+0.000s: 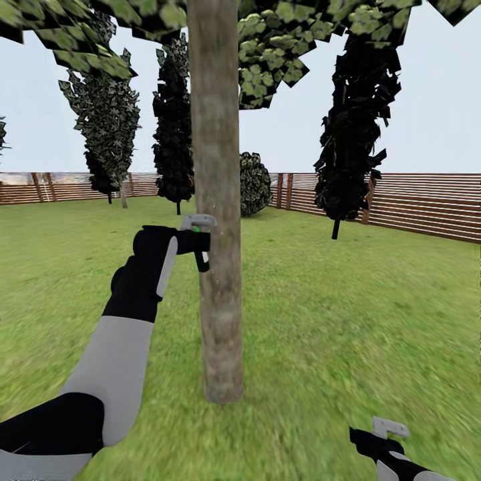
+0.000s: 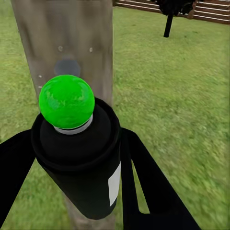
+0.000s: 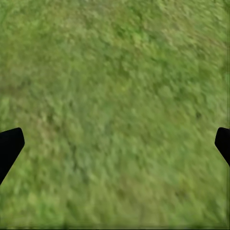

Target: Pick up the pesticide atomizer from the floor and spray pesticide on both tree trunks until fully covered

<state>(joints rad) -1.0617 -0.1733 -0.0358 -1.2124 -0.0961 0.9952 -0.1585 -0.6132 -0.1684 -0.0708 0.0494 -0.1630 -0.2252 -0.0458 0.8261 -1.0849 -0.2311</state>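
Pesticide atomizer sits clamped between the left gripper fingers, its green-dotted head aimed at the tree trunk from just beside the bark. The right gripper hangs low over the lawn, fingers spread wide and holding nothing. Risk, as I judge it: held this close, the spray may cover only one patch of bark, leaving the trunk's far side and upper part bare. Nudging nearer could knock the bottle against the wood and twist it in the grasp.
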